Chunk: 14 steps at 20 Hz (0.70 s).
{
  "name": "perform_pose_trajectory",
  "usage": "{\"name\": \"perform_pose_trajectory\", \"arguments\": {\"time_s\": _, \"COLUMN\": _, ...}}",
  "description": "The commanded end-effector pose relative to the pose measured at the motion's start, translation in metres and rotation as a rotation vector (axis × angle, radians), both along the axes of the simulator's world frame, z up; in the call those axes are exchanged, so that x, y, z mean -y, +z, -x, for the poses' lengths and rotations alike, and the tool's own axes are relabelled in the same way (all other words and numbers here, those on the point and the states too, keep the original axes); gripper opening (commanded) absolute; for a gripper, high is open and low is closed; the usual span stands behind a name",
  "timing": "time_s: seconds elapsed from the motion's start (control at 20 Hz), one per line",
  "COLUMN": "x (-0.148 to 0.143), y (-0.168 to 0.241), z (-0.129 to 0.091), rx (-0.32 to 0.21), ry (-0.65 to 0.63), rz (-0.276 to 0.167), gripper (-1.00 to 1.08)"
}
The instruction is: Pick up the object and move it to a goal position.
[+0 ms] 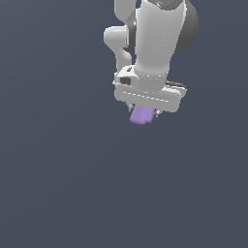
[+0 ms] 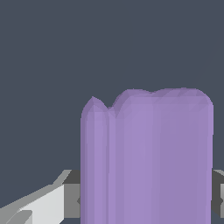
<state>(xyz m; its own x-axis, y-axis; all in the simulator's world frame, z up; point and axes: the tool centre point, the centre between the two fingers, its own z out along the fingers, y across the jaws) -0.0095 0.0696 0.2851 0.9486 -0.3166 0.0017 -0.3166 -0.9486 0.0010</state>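
**Transport step: the gripper (image 1: 144, 112) carrying the object (image 1: 142, 115).**

You see the white gripper closed on the light-purple object, which protrudes below the white hand in the exterior view and fills the wrist view (image 2: 146, 157), with a grey finger (image 2: 39, 203) pressed at its side. No supporting surface or goal marker is visible against the uniform dark background, so judge the step as carriage toward the goal. Your next move calls for keeping the clamp firm while translating the arm; a loosened grip risks dropping the block.
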Motion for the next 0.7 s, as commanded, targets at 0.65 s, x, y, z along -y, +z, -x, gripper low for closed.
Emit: {"name": "perform_pose_trajectory", "arguments": {"time_s": 0.65, "x": -0.089, "y": 0.154, "z": 0.020, "rx": -0.001, "ry": 0.000, "rz": 0.000, "gripper": -1.00}}
